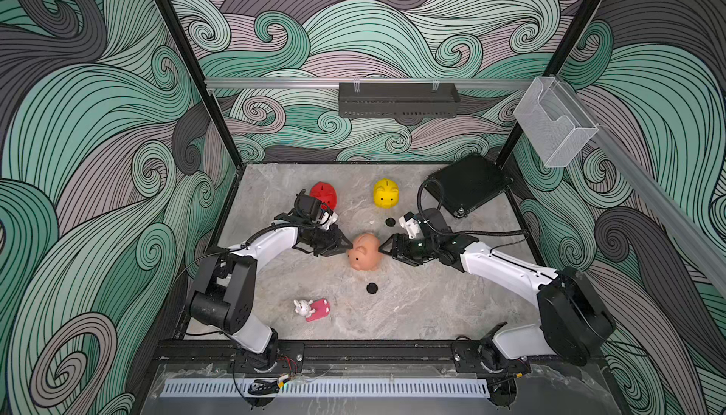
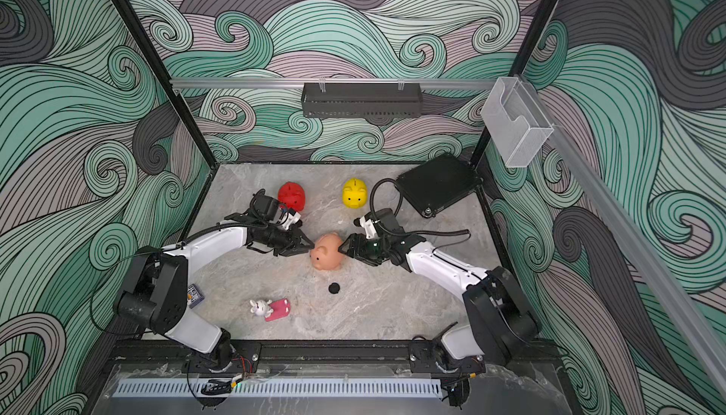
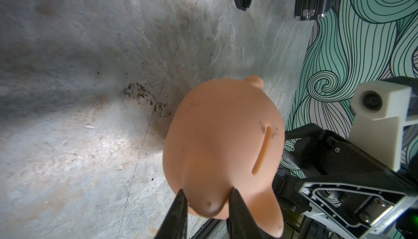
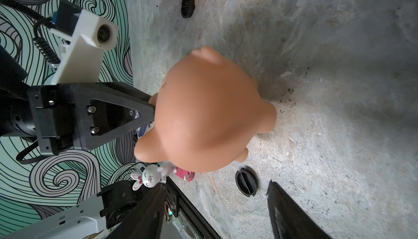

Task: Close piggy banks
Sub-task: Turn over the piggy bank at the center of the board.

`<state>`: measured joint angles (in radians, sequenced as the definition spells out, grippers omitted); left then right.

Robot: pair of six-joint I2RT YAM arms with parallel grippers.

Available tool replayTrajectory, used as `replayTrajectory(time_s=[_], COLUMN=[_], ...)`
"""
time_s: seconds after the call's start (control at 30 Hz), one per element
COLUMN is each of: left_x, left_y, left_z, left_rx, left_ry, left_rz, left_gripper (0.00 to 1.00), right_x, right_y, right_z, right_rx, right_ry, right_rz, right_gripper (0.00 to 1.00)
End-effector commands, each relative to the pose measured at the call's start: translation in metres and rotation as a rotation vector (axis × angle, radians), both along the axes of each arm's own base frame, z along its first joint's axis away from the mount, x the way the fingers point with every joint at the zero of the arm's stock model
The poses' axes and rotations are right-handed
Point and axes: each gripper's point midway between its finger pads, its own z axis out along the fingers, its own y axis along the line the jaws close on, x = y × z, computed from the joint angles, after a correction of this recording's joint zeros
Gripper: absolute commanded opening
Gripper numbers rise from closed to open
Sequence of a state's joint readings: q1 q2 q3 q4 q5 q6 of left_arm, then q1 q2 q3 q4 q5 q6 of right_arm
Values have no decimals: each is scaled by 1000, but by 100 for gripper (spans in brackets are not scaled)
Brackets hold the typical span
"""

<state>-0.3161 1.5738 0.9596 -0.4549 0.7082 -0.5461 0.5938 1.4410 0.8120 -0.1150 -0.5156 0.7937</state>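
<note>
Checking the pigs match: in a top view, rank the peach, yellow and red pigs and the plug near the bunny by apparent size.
1. Peach pig, perhaps only nearer the camera.
2. Yellow pig and red pig look alike; the left arm hides part of the red.
3. Plug.

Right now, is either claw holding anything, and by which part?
The left claw pinches the peach-pink piggy bank by what looks like one ear. The right claw is open, holding nothing.

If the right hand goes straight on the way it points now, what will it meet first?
Most likely the peach-pink pig, directly ahead of the open right hand; depth is unclear.
</note>
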Motion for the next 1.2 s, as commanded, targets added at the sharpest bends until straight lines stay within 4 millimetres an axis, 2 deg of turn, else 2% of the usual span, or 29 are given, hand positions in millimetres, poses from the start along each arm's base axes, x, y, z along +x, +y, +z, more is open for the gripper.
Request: replayTrajectory(time_s=[0.0,0.73,1.0,1.17], left_x=[-10,-7,-3,-3], left_y=[11,18,14,15], left_z=[-21,-21,-16,-13], left_rx=[69,68,44,46], left_ry=[58,65,60,55], left_rz=[8,18,27,31], left_gripper=[29,30,30,35], right_x=[4,9,9,9], right_y=[7,16,17,16], right_z=[7,7,8,9], right_rx=[12,6,5,5], right_ry=[-13,-2,-3,-12], right_rz=[16,46,47,49], right_gripper=[72,71,71,71])
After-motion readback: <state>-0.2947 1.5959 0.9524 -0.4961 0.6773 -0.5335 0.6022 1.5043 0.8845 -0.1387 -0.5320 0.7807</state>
